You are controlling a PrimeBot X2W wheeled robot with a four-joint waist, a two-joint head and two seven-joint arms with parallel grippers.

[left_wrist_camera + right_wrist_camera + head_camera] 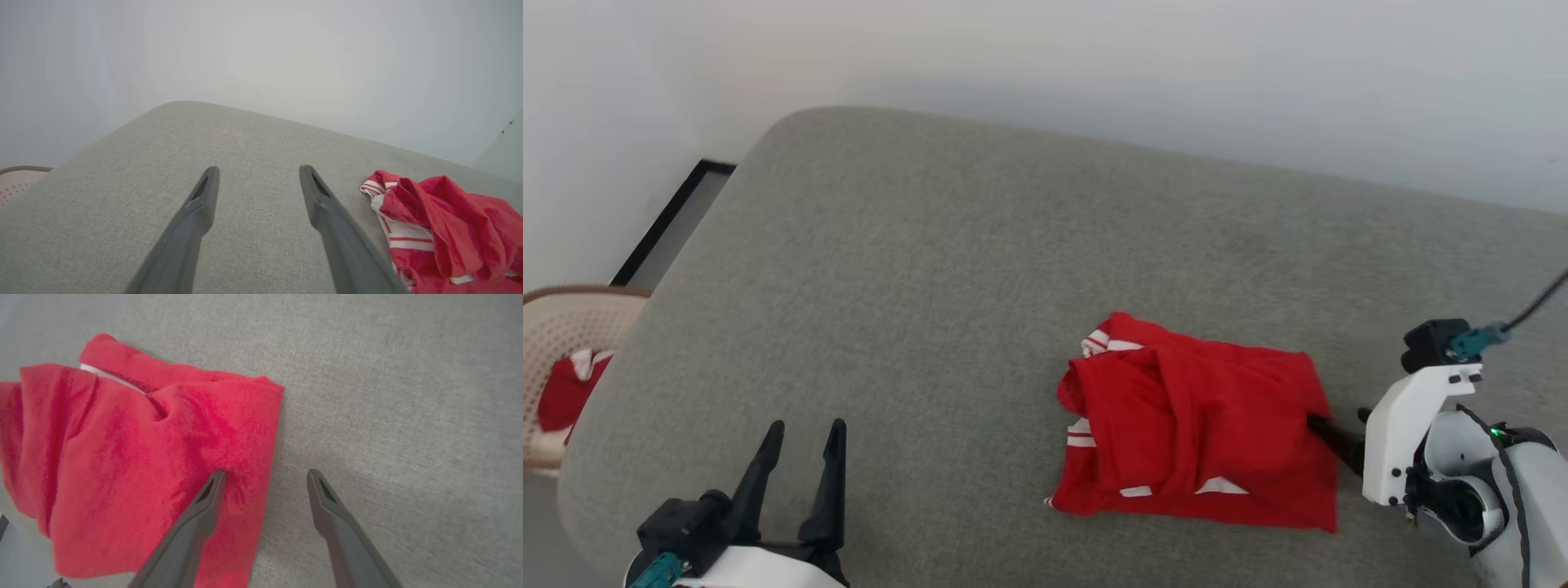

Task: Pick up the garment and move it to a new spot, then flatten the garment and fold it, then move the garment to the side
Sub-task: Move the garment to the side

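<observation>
The garment, a red jersey with white and striped trim, lies loosely folded on the right half of a grey upholstered surface. My right gripper is at the garment's right edge. In the right wrist view this gripper is open and straddles that edge: one finger is over the red cloth, the other over bare upholstery. My left gripper stands open and empty at the lower left, well apart from the garment. In the left wrist view that gripper points over grey fabric, with the garment to its right.
A beige wicker basket holding a small red cloth sits off the surface's left edge; its rim shows in the left wrist view. A pale wall runs behind. A dark-framed panel lies at the far left corner.
</observation>
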